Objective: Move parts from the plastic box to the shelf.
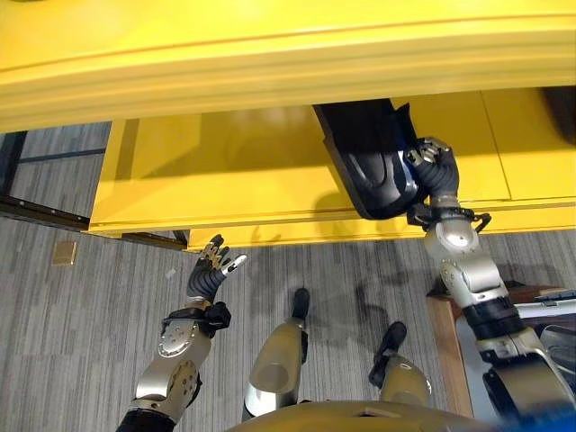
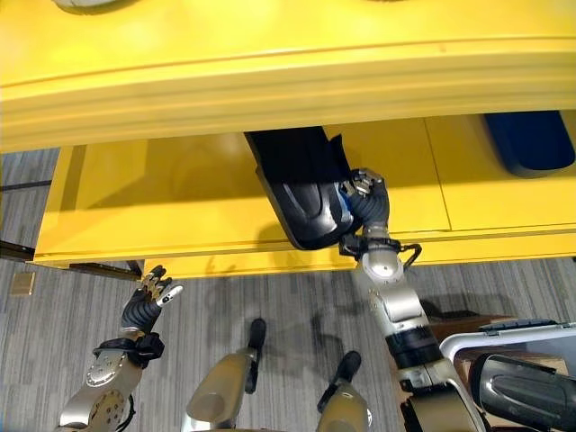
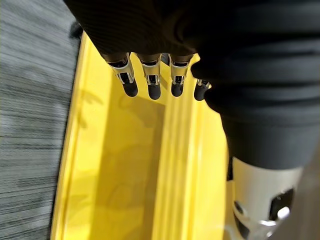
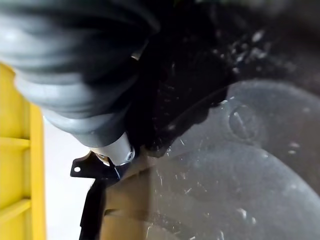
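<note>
Right now the placing step looks to be in hand: the right hand (image 2: 366, 200) is up at the yellow shelf (image 2: 180, 193), its fingers curled on the near end of a large black part (image 2: 301, 184) whose body is held above the lower shelf board and runs back under the tier above. From the right wrist view the part's scuffed dark surface (image 4: 240, 165) sits right against the hand, so I would judge the grip is not yet let go. The near end of the part juts a little past the shelf's front lip, so the next move probably calls for a short push inward and down before the fingers loosen, then a clean draw back without dragging the part out with them. The left hand (image 1: 213, 268) hangs low and in front of the shelf edge, fingers spread and relaxed, holding nothing; its wrist view looks along those fingertips (image 3: 150, 90) at the yellow shelving. A second dark part (image 2: 531, 139) rests further along the same board to the robot's right, well apart from the first. Down at the lower right, another dark part (image 2: 522, 387) lies in a pale plastic box (image 2: 468, 344). The floor (image 1: 81, 324) is grey striped carpet.
</note>
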Motion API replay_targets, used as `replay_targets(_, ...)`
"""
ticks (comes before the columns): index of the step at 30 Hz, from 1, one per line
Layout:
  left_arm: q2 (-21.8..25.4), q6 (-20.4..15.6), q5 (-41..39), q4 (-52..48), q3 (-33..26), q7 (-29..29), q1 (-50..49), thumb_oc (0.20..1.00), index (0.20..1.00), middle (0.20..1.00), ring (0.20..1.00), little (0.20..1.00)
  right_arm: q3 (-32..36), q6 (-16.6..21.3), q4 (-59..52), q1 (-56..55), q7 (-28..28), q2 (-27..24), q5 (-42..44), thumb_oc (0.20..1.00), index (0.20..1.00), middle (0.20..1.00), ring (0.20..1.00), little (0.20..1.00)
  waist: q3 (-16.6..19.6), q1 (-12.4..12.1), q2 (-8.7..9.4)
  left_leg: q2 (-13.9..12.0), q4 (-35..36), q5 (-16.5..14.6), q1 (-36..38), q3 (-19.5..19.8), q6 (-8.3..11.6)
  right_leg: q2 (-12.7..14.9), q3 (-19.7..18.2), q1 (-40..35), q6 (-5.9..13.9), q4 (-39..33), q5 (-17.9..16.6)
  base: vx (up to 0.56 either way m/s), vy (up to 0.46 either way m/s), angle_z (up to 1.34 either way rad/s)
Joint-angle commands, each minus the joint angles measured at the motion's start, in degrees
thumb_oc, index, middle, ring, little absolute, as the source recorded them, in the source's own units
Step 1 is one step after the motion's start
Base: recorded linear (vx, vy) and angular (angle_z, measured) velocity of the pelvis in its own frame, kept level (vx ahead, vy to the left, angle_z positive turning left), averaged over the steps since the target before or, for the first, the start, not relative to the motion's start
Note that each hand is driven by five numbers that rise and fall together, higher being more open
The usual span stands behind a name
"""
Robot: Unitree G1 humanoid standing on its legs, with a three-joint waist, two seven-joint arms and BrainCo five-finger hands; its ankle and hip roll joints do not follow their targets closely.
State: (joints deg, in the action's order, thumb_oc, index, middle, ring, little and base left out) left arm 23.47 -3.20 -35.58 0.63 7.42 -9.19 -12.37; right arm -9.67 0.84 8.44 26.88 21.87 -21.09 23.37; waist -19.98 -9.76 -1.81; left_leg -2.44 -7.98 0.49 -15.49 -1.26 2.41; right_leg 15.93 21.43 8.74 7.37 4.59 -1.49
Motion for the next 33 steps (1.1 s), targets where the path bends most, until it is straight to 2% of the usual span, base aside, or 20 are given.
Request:
replay_targets(1, 1.89, -3.2, -0.96, -6.2, 0.28, -0.38, -2.4, 1.0, 1.0, 1.0, 1.0, 1.0, 1.12, 3.06, -1.99, 4.36, 3.06, -3.33, -1.01, 0.2, 0.2, 0.2, 0.2, 0.2, 1.84, 1.07, -0.13, -3.77, 2.53, 5.73, -2.81, -0.99, 2.8, 0.47, -1.44, -1.52, 0.04, 3.26, 3.82, 0.06, 0.002, 0.0)
replay_targets(2, 2.42, -3.48, -1.63, -6.68, 0.64, -0.51, -2.67, 1.0, 1.0, 1.0, 1.0, 1.0, 1.19, 3.03, 0.2, 7.9, 4.36, -4.55, -0.95, 0.2, 0.2, 0.2, 0.2, 0.2, 1.31, 0.87, -0.19, -3.79, 2.67, 4.78, -2.9, -1.08, 3.12, 0.59, -2.24, -0.74, 0.36, 3.9, 4.84, -0.01, 0.027, 0.04)
replay_targets(3, 2.42, -3.49, -1.64, -6.72, 0.63, -0.5, -2.56, 1.0, 1.0, 1.0, 1.0, 1.0, 1.22, 3.09, 0.32, 8.09, 4.36, -4.6, -0.92, 0.2, 0.2, 0.2, 0.2, 0.2, 1.09, 0.83, -0.35, -3.75, 2.61, 5.9, -3.56, -1.3, 2.66, 0.67, -1.88, -0.16, 0.01, 3.84, 3.79, -0.01, 0.034, -0.02)
replay_targets(5, 3.05, -3.87, -2.16, -7.27, 1.04, -0.52, -2.62, 1.0, 1.0, 1.0, 1.0, 1.0, 1.45, 2.75, 3.05, 12.33, 5.56, -7.06, -1.47, 0.2, 0.2, 0.2, 0.2, 0.2, 0.15, 0.76, -0.6, -3.76, 2.52, 5.93, -4.45, -1.58, 2.45, 0.98, -2.48, 1.57, 0.15, 4.79, 3.78, -0.02, 0.033, -0.1)
replay_targets(7, 3.7, -4.36, -2.83, -7.37, 1.74, -0.66, -2.34, 1.0, 1.0, 1.0, 1.0, 1.0, 1.33, 2.29, 6.72, 17.54, 7.02, -9.9, -1.94, 0.2, 0.2, 0.2, 0.2, 0.2, -1.13, 0.8, -0.8, -3.75, 1.57, 4.52, -5.27, -1.63, 2.74, 1.23, -3.78, 3.23, 0.35, 6.68, 5.19, 0.05, 0.007, -0.11)
replay_targets(13, 4.22, -5.22, -4.17, -8.01, 3.35, -1.27, -0.69, 1.0, 1.0, 1.0, 1.0, 1.0, 0.82, 2.63, 13.94, 25.48, 9.01, -12.35, -0.75, 0.2, 0.2, 0.2, 0.2, 0.2, -3.28, 0.94, -1.1, -3.95, -0.73, 3.66, -8.11, -1.84, 2.33, 1.35, -5.63, 7.56, 0.07, 10.27, 5.79, -0.02, 0.009, -0.11)
replay_targets(17, 4.37, -5.97, -5.03, -7.24, 5.3, -1.73, 1.75, 1.0, 1.0, 1.0, 1.0, 1.0, -1.89, 2.8, 21.23, 34.42, 9.67, -14.53, 0.63, 0.2, 0.2, 0.2, 0.2, 0.2, -5.49, 1.41, -0.56, -4.02, -3.52, 2.3, -10.22, -2.2, 2.16, 1.26, -7.07, 11.05, -0.17, 13.87, 6.67, -0.04, -0.003, -0.1)
replay_targets(21, 4.96, -6.55, -5.81, -7.51, 6.77, -2.03, 3.64, 1.0, 1.0, 1.0, 1.0, 1.0, -3.25, 2.89, 27.14, 40.54, 11.19, -15.93, 0.82, 0.2, 0.2, 0.2, 0.2, 0.2, -6.13, 1.41, -0.46, -3.99, -4.19, 2.07, -11.67, -2.19, 2.25, 1.13, -7.51, 12.74, -0.22, 14.84, 6.8, -0.01, -0.004, -0.08)
replay_targets(25, 5.03, -7.4, -6.58, -7.65, 7.28, -2.24, 4.81, 1.0, 1.0, 1.0, 1.0, 1.0, -6.74, 2.43, 32.26, 47.12, 10.56, -18.58, 0.38, 0.2, 0.2, 0.2, 0.2, 0.2, -6.73, 1.26, -0.39, -3.79, -4.57, 2.07, -13.0, -2.11, 2.31, 0.93, -7.86, 14.63, -0.36, 15.9, 6.83, 0.0, 0.0, 0.0)
replay_targets(33, 5.29, -8.47, -7.43, -7.34, 7.9, -2.63, 6.57, 1.0, 1.0, 1.0, 1.0, 1.0, -13.57, 2.25, 38.96, 55.64, 8.43, -20.65, 0.36, 0.2, 0.2, 0.2, 0.2, 0.2, -7.32, 0.78, 0.04, -3.63, -4.51, 2.47, -14.66, -1.99, 2.49, 0.92, -7.81, 16.63, -0.26, 16.66, 6.54, 0.0, -0.001, 0.0)
